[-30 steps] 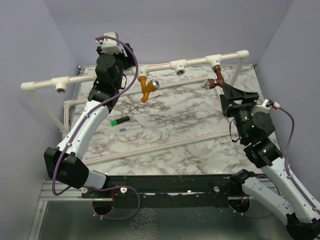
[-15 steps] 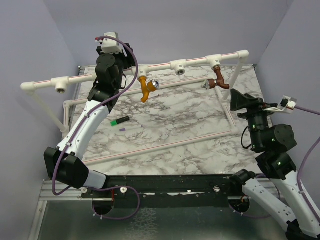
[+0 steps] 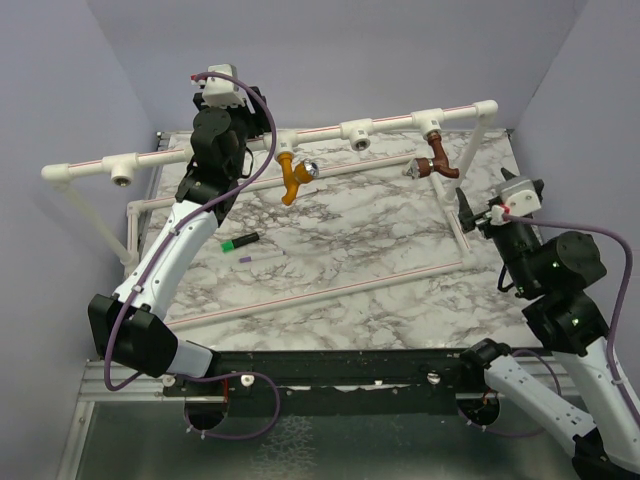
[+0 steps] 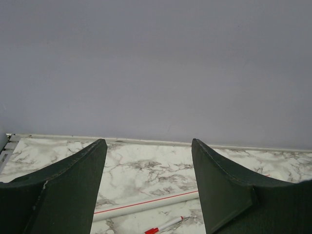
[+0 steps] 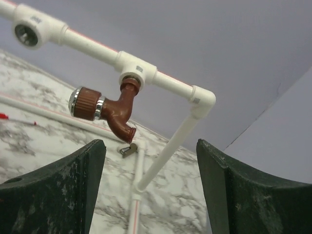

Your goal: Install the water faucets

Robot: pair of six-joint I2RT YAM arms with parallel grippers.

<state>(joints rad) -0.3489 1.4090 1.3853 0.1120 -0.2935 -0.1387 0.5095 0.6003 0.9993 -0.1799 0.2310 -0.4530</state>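
Marble tabletop (image 3: 380, 230), lilac walls: one orange-yellow faucet (image 3: 293, 176) and one reddish-brown faucet (image 3: 437, 165) hang from a white pipe rail (image 3: 320, 132).
Left gripper (image 4: 148, 146) and right gripper (image 5: 150, 142) spread, empty; right faces the reddish-brown faucet, apart; one green marker (image 3: 240, 242) on the marble.

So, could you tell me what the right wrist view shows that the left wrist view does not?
Only the right wrist view: the brown faucet hanging from a white fitting on the raised pipe. Only the left wrist view: a white pen with a red tip on the marble. Both: the marble table, the purple wall, a pipe lying on the table, and each arm's own open, empty gripper: left gripper, right gripper.
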